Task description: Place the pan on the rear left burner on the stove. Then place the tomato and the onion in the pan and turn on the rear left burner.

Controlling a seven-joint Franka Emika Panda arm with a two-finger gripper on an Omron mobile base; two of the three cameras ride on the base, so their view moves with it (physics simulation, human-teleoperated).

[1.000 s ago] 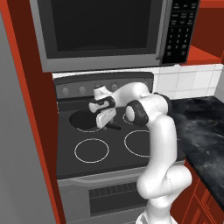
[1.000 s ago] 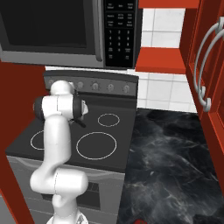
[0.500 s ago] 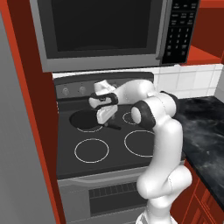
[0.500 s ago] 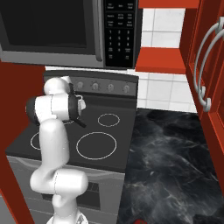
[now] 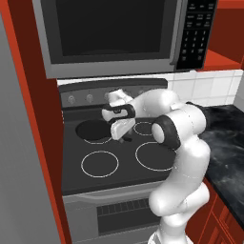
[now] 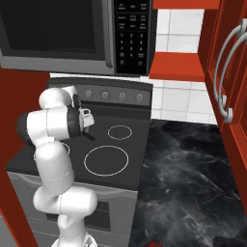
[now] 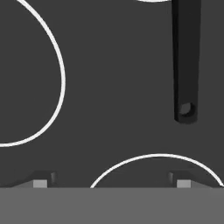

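Pan (image 5: 94,130) sat on the rear left burner at 10 o'clock on the stove (image 5: 71,176), handle end (image 7: 186,109) free at 1 o'clock of the spread, empty tool (image 7: 111,183), so I'd back straight up before hunting the tomato, honestly.

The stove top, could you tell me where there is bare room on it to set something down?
The stove is bare across its two front rings and the glass between them, up to the front edge. The rear left is crowded: the pan sits there, its handle reaching toward the middle, with the gripper just above.
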